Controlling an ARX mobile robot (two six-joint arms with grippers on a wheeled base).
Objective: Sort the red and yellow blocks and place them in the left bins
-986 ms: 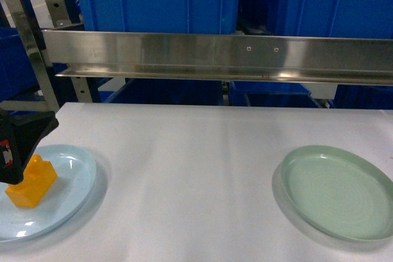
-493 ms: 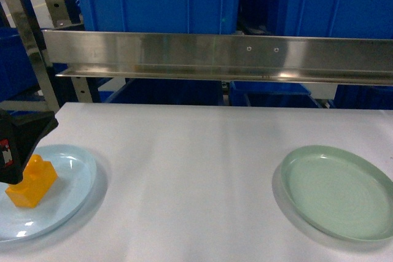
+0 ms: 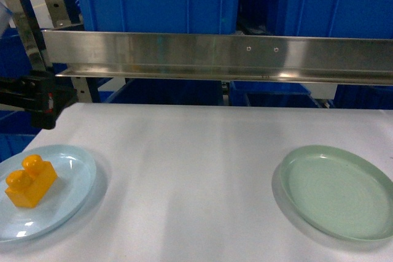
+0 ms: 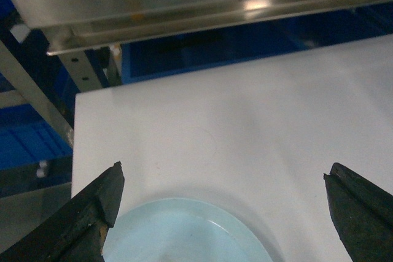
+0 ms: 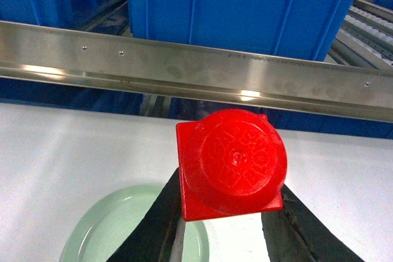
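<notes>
My head camera looks forward and slanting down over the white bench [image 3: 196,170] toward the steel rail [image 3: 215,56]. My left wrist camera sits close above the pale blue plate [image 4: 184,231], facing the same rail (both views share that plate). My right wrist camera looks down past the red brick [image 5: 232,165] at the pale green plate [image 5: 116,225], also seen from the head.

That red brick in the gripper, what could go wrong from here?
The red brick is pinched only at its lower edges by the right gripper, so it might slip and fall toward the green plate. The metal rail stands between it and the blue bin, so the brick could hit it. The left gripper is open, and the yellow brick lies on the pale blue plate.
</notes>
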